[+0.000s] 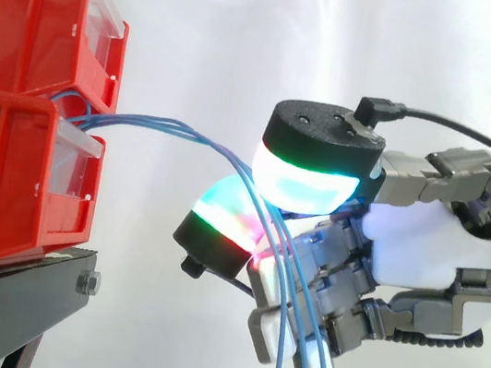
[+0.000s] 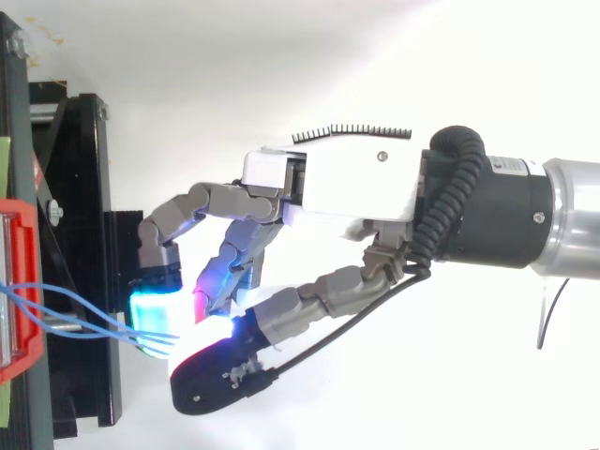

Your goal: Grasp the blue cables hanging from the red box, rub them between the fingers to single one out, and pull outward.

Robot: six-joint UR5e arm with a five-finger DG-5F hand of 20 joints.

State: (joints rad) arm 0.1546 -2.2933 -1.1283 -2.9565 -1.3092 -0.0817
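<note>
Lower ends of blue cables (image 1: 180,127) off-frame.

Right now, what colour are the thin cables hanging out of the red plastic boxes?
The thin cables are blue; the side view shows it best.

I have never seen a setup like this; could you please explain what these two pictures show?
This is a robot arm carrying a mechanical hand; the glowing pads are part of it. One picture is taken from the side, level with the work, and the other from above, looking down. On the left, two red bins sit stacked on a black stand. Thin blue cables come out at the front of the bins, arch across to the hand and hang down past it. The fingers are curled around the cables and appear to pinch them between the pads.
</note>
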